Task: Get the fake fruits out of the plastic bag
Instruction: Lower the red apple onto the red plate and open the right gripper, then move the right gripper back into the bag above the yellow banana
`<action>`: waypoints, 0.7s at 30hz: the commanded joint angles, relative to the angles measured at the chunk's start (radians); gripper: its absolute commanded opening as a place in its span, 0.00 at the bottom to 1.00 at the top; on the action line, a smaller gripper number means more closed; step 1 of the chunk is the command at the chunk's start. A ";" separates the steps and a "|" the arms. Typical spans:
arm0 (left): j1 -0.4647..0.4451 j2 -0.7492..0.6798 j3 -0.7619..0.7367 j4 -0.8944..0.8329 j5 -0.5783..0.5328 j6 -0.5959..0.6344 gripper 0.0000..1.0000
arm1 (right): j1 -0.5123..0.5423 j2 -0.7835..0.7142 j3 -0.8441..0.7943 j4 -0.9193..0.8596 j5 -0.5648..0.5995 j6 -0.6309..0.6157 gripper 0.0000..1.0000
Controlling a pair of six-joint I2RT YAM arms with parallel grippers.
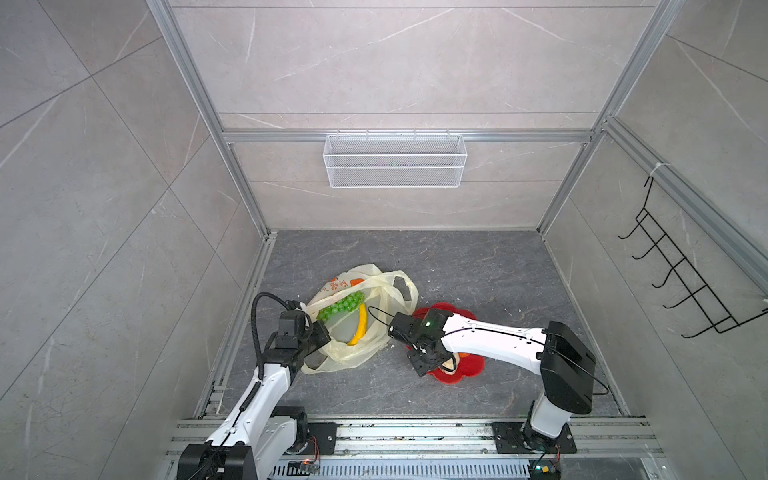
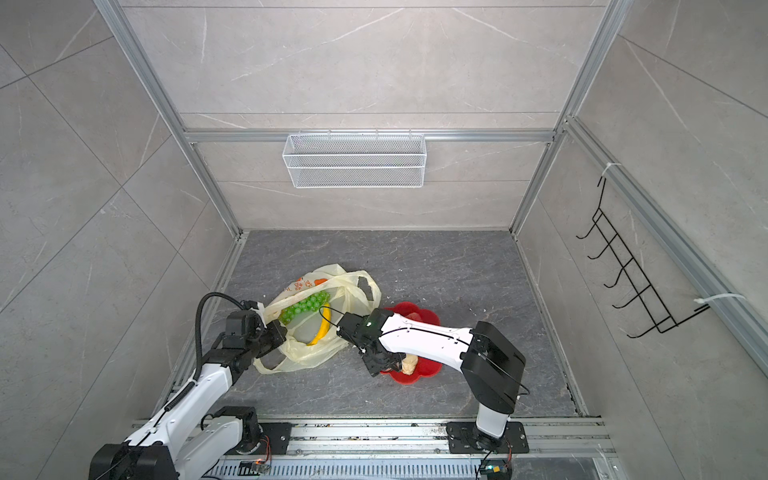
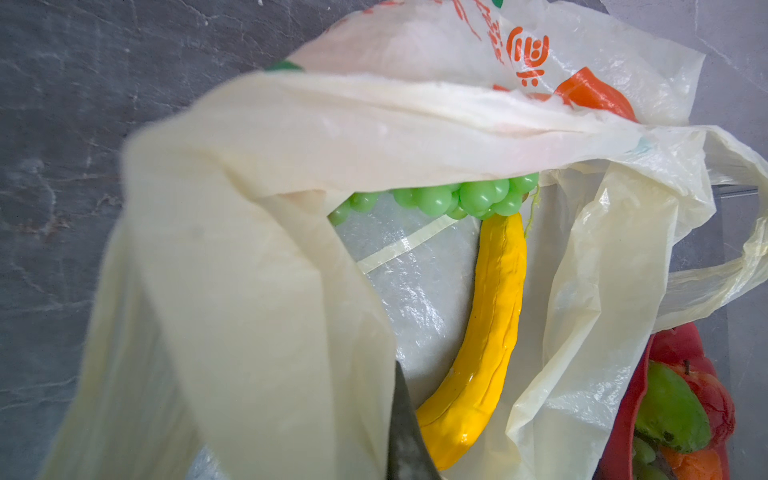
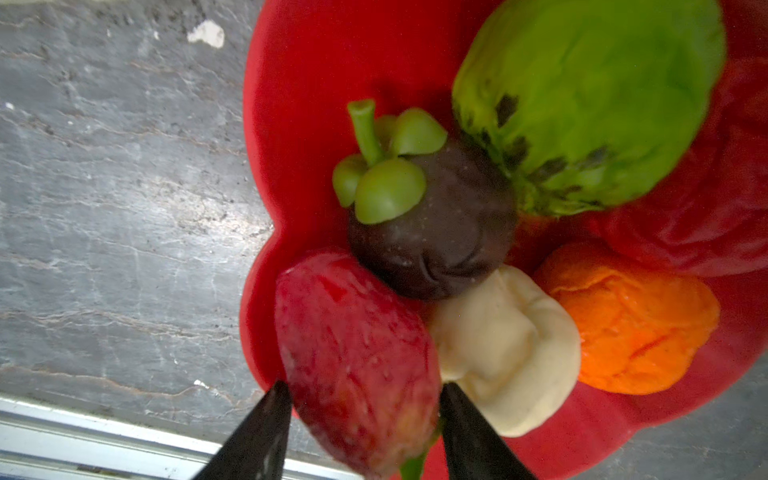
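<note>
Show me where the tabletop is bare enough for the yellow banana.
Widest bare patch: dark grey stone tabletop between the translucent pale-yellow plastic bag, the red flower-shaped plate and the back wall. Also bare: right of the plate to the right wall, and the near strip by the front rail. The plate is crowded with fruits.

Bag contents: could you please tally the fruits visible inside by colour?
Green, grapes: 1 bunch
Yellow, banana: 1
Total: 2 visible in the bag
</note>
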State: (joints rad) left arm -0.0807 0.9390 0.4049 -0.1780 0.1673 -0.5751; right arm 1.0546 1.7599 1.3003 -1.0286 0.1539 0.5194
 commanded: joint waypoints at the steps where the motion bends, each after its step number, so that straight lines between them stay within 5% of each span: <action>1: -0.004 -0.006 0.000 0.028 0.008 0.022 0.00 | 0.006 -0.038 0.030 -0.039 0.032 -0.009 0.60; 15: -0.005 0.014 0.006 0.032 0.021 0.026 0.00 | 0.009 -0.111 0.130 -0.093 0.127 0.024 0.62; 21: -0.006 0.014 0.006 0.034 0.021 0.026 0.00 | 0.081 -0.054 0.330 -0.146 0.252 0.039 0.60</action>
State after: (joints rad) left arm -0.0811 0.9508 0.4049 -0.1768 0.1680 -0.5751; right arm 1.0966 1.6806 1.5383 -1.1305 0.3218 0.5354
